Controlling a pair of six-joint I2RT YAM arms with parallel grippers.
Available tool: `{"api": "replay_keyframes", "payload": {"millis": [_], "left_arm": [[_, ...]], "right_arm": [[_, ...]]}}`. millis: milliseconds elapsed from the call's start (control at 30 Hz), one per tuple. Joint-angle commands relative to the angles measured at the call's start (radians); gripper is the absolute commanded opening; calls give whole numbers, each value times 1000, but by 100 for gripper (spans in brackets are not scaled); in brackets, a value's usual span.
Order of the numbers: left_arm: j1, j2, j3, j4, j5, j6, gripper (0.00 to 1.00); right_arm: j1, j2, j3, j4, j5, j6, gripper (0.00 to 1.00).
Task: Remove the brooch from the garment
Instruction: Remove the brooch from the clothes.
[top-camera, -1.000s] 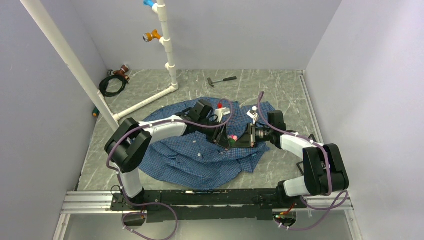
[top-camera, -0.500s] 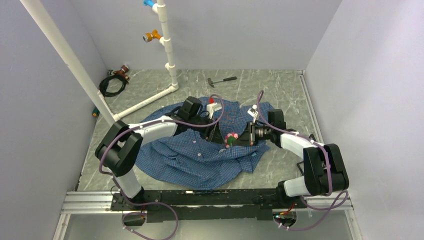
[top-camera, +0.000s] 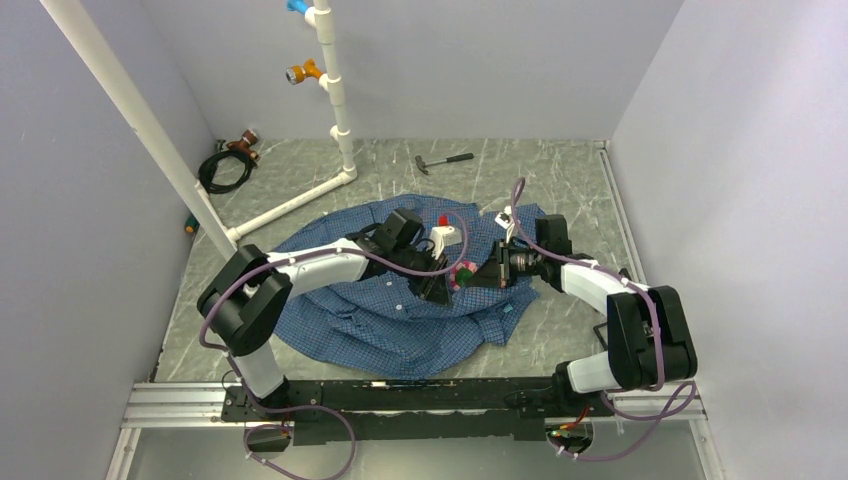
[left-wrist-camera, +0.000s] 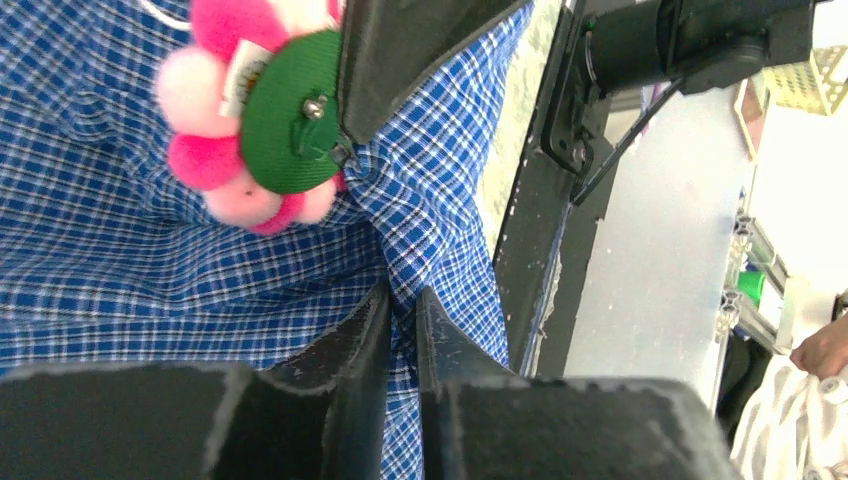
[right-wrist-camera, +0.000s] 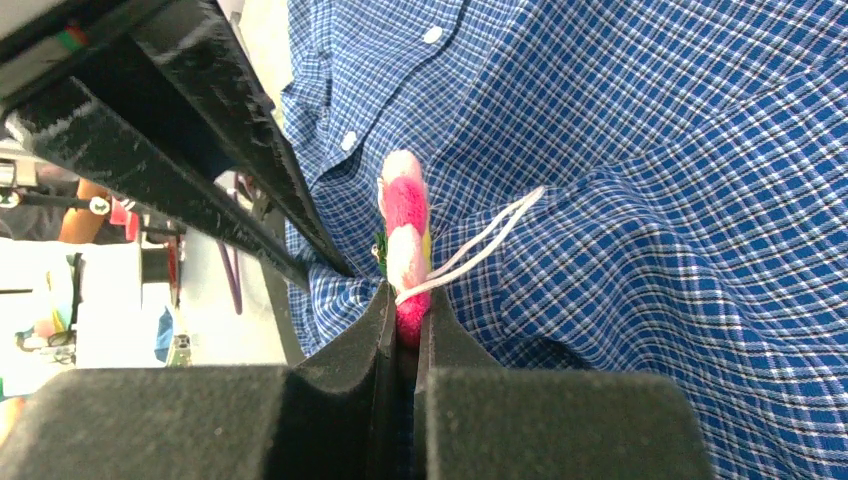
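The garment (top-camera: 380, 320), a blue checked shirt, lies crumpled on the table between both arms. The brooch (top-camera: 462, 272) is a pink pom-pom flower; its green backing (left-wrist-camera: 290, 125) and metal pin show in the left wrist view. My right gripper (right-wrist-camera: 405, 300) is shut on the brooch's (right-wrist-camera: 404, 235) lower edge, and a white string loops off it. My left gripper (left-wrist-camera: 402, 292) is shut on a raised fold of the shirt (left-wrist-camera: 120, 250) just below the brooch. In the top view the left gripper (top-camera: 440, 285) and right gripper (top-camera: 472, 274) meet tip to tip.
A white pipe frame (top-camera: 335, 110) stands at the back left, with a coiled black cable (top-camera: 225, 170) beside it. A small hammer (top-camera: 443, 160) lies at the back. Grey walls close in both sides. A light-blue tag (top-camera: 510, 308) shows at the shirt's right edge.
My left gripper closed on a fold of shirt beside the brooch. The right gripper stayed shut on the brooch, shifting slightly toward the back.
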Motion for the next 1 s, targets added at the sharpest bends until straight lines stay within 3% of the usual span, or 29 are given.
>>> {"api": "replay_keyframes", "payload": {"millis": [0,33,667,967], "left_arm": [[23,-5,56,-10,-13,20,7],[29,-10,50,14,3,8,0],[94,-60,157,22,88,16,0],[92,-80,77,7,115,61,0]], "right_arm": [[-3,12,52,-47,21,-119,0],[-3,17,56,-60,25,-139,0],[1,119,127,-126,39,-188,0],[-42,118,184,-68,93,-129,0]]}}
